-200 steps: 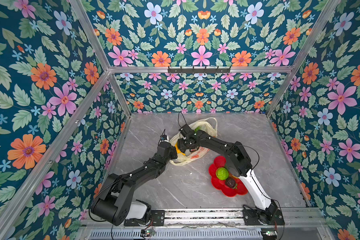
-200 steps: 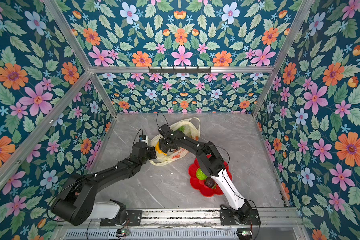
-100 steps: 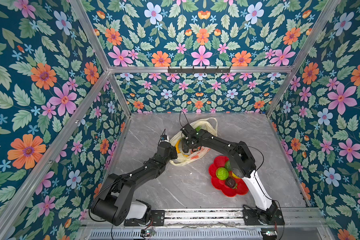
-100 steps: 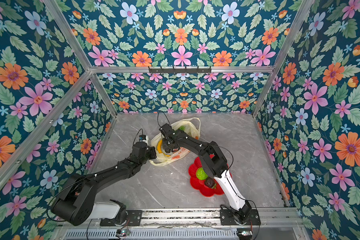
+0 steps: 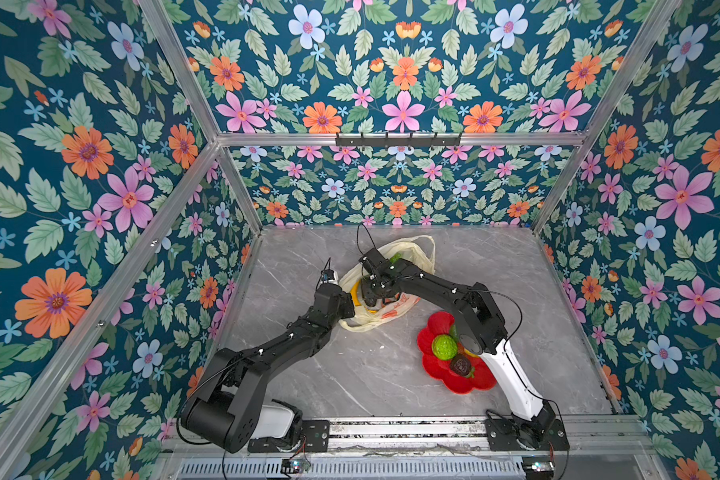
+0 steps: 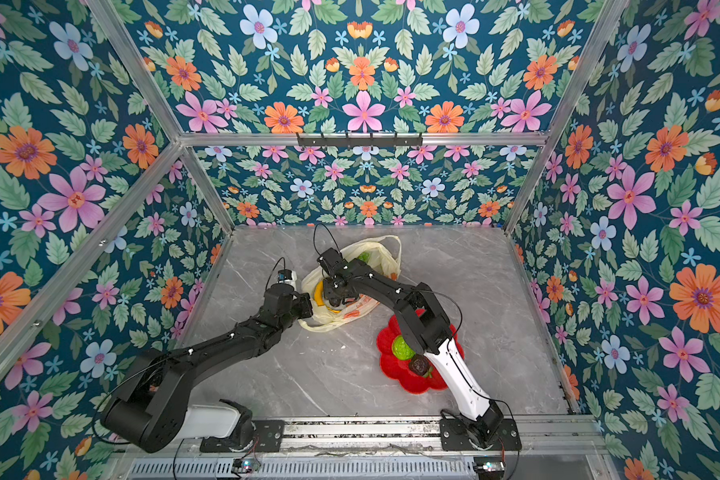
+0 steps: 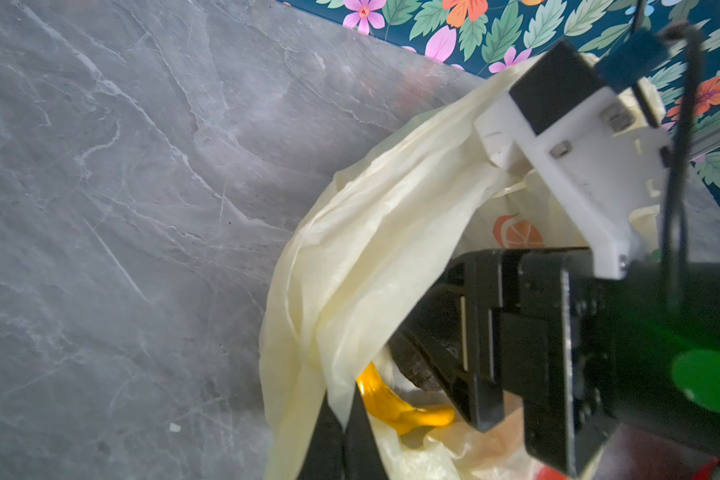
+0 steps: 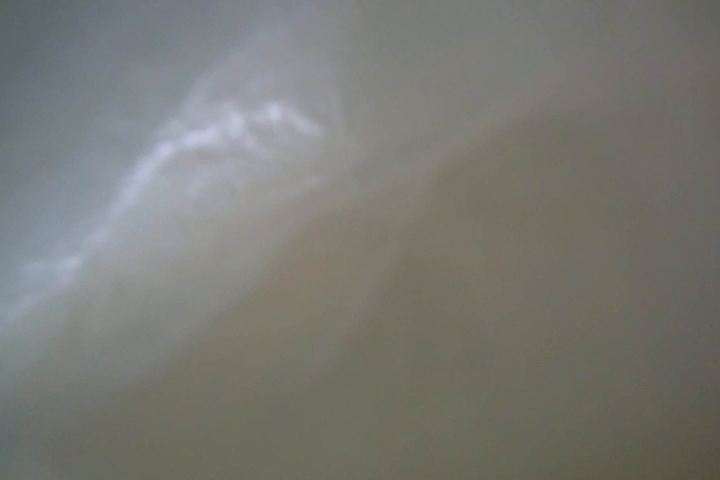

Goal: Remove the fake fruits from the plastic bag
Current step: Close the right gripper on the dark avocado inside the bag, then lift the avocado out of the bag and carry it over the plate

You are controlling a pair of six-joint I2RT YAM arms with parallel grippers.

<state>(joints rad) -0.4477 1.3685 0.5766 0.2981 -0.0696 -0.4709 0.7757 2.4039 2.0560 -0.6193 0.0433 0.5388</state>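
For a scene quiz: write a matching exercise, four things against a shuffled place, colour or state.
Things:
1. banana
2. green ball
3. left gripper
4. plate

Matches:
a. red
b. in the bag
c. shut on the bag's edge
d. on the plate

Pairs: 1-b, 2-d, 3-c, 4-a
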